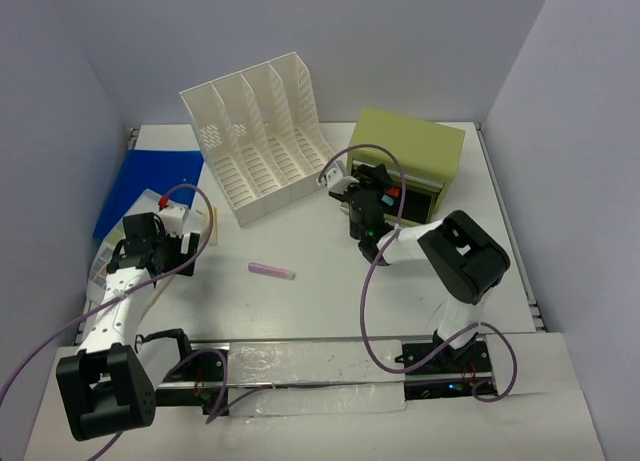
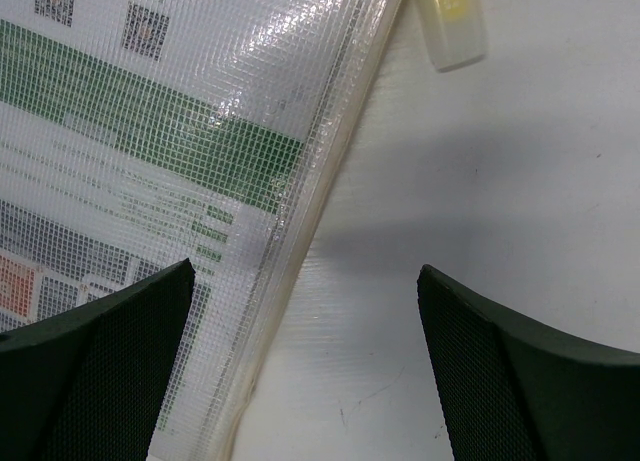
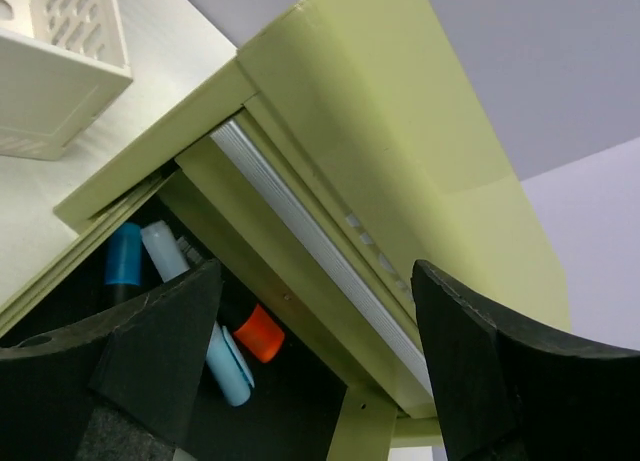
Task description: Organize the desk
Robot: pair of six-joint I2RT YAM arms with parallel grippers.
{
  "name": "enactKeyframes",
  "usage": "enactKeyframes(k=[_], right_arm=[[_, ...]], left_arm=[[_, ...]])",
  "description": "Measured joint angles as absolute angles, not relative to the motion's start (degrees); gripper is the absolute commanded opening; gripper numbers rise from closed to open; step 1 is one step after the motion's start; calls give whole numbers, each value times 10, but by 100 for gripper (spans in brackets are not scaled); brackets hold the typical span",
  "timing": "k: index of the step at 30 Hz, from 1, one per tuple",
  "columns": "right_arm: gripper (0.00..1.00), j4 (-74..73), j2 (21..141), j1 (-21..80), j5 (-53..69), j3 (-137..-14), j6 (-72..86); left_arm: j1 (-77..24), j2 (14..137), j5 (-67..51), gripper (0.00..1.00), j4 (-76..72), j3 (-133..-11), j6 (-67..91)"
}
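Top external: high, behind arm bases, looks down on whole desk (image 1: 300, 301). Left wrist: very near desk, faces down at a slant through left gripper (image 2: 305, 271). Right wrist: close, faces ahead past right gripper (image 3: 315, 271) into green drawer box (image 3: 400, 131). Overhead view shares drawer box, both grippers.

Mesh pouch (image 2: 170, 131) — cut off by the top and left edges; its print is too blurred to read. Pale capped stick (image 2: 452, 21) clipped at the top edge. Pens (image 3: 232, 366) in the green box (image 3: 400, 131) — partly hidden behind a right pincer (image 3: 315, 291) finger (image 3: 150, 361). Pink item (image 1: 271, 271) on the desk (image 1: 300, 311): too small to identify.
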State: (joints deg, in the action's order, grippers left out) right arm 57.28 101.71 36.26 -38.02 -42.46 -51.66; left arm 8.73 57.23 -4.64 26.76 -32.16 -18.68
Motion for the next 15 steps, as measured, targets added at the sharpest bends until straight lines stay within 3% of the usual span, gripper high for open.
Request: enactKeyframes(k=[8,9,11,15], right_arm=[[82,421,935,439,-397,-448,-429],[89,359,920,454,-376,-470,-390],[91,247,903,482,-301,-527,-309],[87,109,902,514,-125,-608,-185]], left_arm=[[87,587,-55,98,275,-332,-187],[87,593,-60,98,282,-341,-187],[87,610,-68,97,288,-360,-187],[87,638,-84,98,299,-410,-184]])
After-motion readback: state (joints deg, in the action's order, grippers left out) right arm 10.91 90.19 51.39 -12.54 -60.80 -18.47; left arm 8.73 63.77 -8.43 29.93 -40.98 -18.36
